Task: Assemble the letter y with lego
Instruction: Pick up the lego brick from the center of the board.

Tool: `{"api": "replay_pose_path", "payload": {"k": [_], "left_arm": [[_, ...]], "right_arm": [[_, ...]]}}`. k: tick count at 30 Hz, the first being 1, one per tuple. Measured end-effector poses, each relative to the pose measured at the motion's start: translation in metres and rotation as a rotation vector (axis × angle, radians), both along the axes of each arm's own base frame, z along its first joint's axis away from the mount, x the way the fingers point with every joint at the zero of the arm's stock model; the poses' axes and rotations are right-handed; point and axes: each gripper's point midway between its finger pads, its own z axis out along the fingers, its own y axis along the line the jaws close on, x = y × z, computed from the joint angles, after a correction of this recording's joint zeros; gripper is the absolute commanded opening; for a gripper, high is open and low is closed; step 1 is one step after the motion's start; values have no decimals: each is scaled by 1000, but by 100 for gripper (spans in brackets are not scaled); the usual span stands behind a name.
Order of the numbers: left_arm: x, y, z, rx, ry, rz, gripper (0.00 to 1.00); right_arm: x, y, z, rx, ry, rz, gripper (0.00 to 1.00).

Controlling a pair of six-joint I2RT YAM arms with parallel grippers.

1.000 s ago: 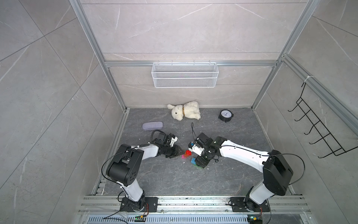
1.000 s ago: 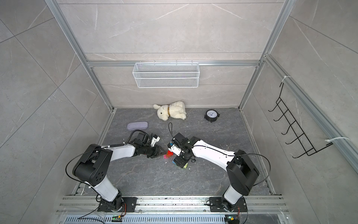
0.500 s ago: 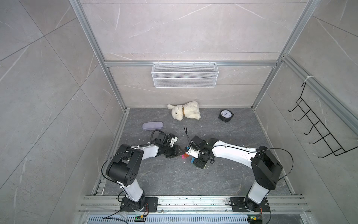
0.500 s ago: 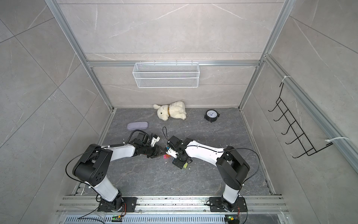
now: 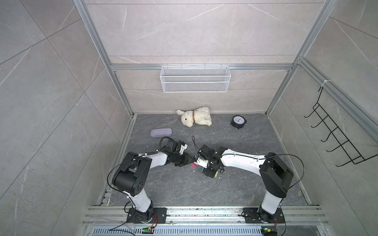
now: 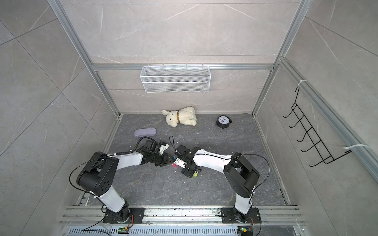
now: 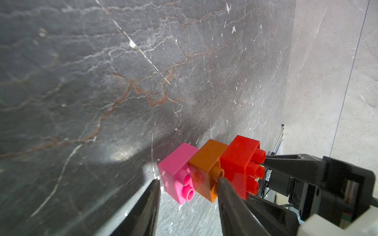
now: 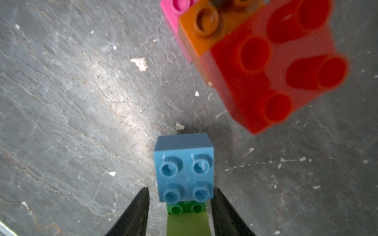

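- Two brick groups now sit about as near each other as a second ago. The right arm has come down a little, and the right gripper [image 8: 181,189] hangs just beside the left gripper [image 7: 189,179], as it did before
- Left gripper is clamped tight across the stem of square studded plastic bricks, pink, orange and red [image 7: 206,165], with the red end jutting past its fingertips
- Right gripper's jaws have narrowed. Between them are the square blue studded brick [image 8: 184,169], the longer green brick [image 8: 187,208] and the yellow-green brick [image 8: 188,224]. A sliver of gap shows at one finger, so I cannot tell whether they pinch
- My reading is that the halves are being lined up for the join and are not yet pressed, since the red studs stand off to one side ahead of the right fingertips
- Right wrist view alone shows that offset. Left wrist view alone shows the grip on the stem, with the right tool's black body just behind the red studs. In both top views the bricks are mere specks under the tools
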Motion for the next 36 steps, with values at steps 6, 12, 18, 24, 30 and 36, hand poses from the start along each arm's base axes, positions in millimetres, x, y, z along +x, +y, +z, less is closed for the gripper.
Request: {"api": "replay_pose_path", "payload": {"k": [6, 12, 18, 24, 30, 36], "left_arm": [[0, 0, 0, 0, 0, 0, 48], [0, 0, 0, 0, 0, 0, 48], [0, 0, 0, 0, 0, 0, 48], [0, 0, 0, 0, 0, 0, 48], [0, 0, 0, 0, 0, -1, 48], [0, 0, 0, 0, -2, -2, 48]], "right_arm": [[2, -1, -2, -6, -10, 2, 44], [0, -3, -6, -13, -5, 6, 44], [-1, -4, -12, -22, 1, 9, 42], [-1, -3, -13, -21, 1, 10, 37], [0, -3, -13, -20, -2, 13, 35], [-1, -7, -9, -20, -17, 15, 34]]}}
